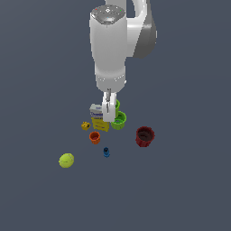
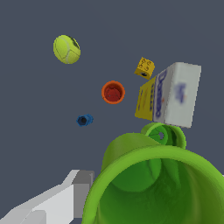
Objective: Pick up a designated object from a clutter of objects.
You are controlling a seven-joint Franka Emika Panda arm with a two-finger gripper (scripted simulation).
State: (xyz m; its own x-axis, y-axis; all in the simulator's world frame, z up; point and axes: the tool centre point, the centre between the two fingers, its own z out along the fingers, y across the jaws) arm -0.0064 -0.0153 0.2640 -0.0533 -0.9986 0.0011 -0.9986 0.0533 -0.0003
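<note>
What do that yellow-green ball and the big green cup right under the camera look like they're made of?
The ball looks like a felt-covered tennis ball: matte yellow-green with a curved pale seam. The green cup looks like smooth moulded plastic, uniform in colour with a soft sheen and a thick rim. Both are simulator renders, so this is only appearance.

Lime-green cup [image 2: 153,188], orange cup [image 2: 113,92], yellow-white box [image 2: 168,95].

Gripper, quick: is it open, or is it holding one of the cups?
Gripper: holding a cup. It sits low among the box and the green cups, and its jaws grip the big green one.
</note>
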